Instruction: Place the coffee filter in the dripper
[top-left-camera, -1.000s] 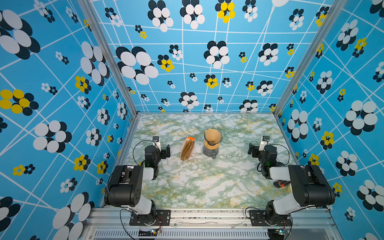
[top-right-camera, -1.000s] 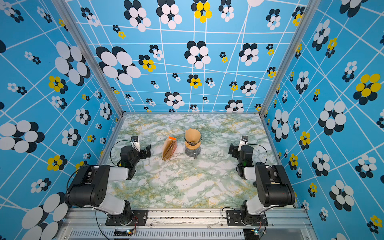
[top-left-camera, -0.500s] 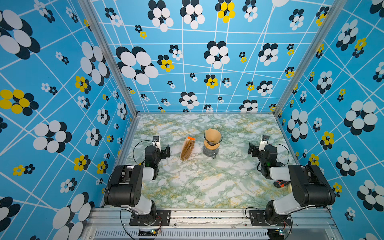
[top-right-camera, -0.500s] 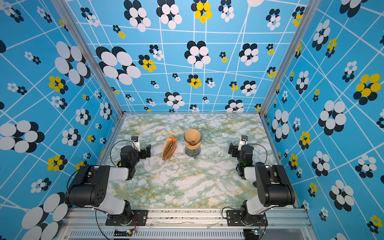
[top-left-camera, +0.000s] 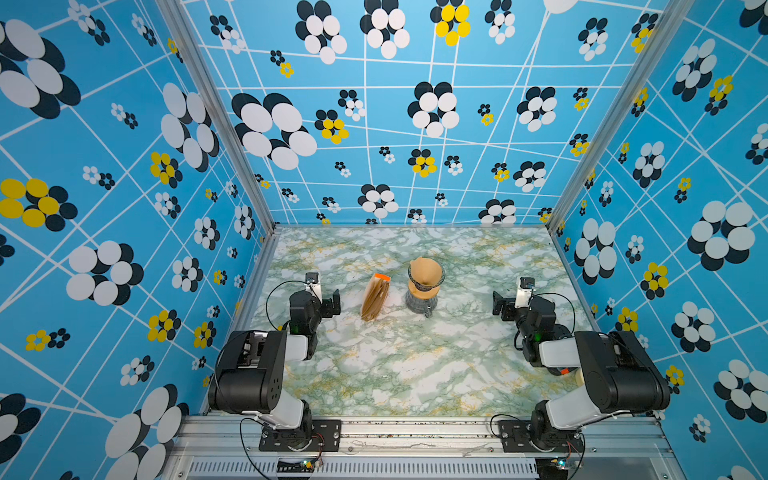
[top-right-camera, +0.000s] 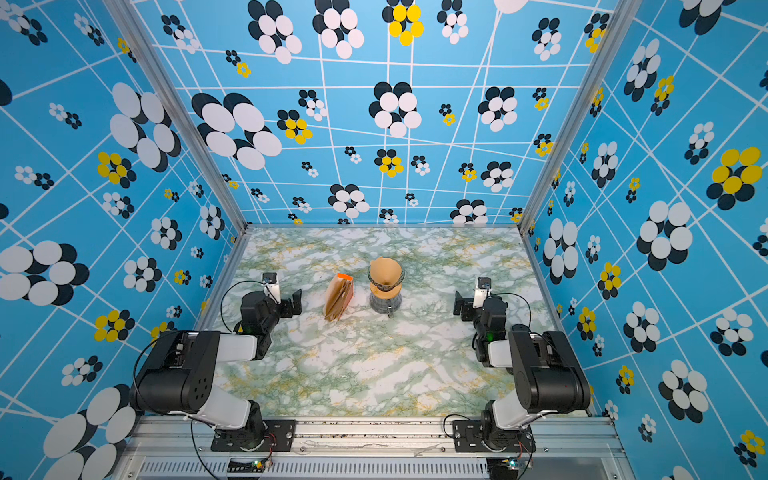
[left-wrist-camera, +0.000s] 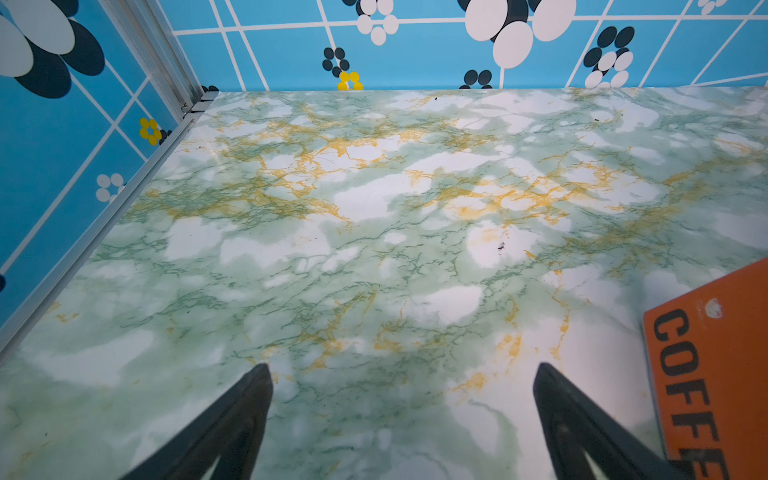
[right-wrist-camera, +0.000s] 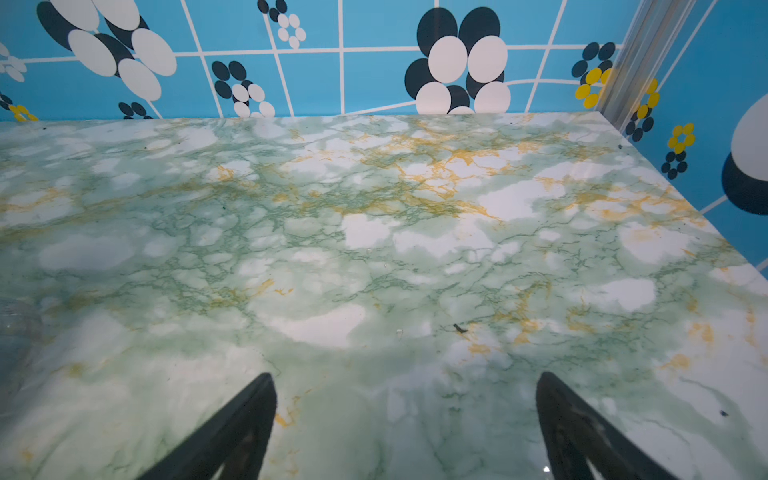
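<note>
The tan coffee filter (top-left-camera: 424, 269) (top-right-camera: 386, 269) sits open inside the clear glass dripper (top-left-camera: 441, 279) (top-right-camera: 401, 277), one edge standing above the rim. The dripper rests on a wooden ring (top-left-camera: 422, 290) over a glass jug (top-left-camera: 419, 304) mid-table. My left gripper (top-left-camera: 332, 303) (top-right-camera: 294, 303) (left-wrist-camera: 401, 370) is open and empty, low over the table to the left of the packet. My right gripper (top-left-camera: 500, 307) (top-right-camera: 461, 305) (right-wrist-camera: 405, 378) is open and empty, well to the right of the jug. Only bare marble lies between each pair of fingers.
A clear packet of stacked brown filters (top-left-camera: 375, 297) (top-right-camera: 338, 297) with an orange tag (left-wrist-camera: 715, 365) lies just left of the jug. Blue flowered walls close the marble table (top-left-camera: 415, 365) on three sides. A faint glass edge (right-wrist-camera: 16, 328) shows in the right wrist view.
</note>
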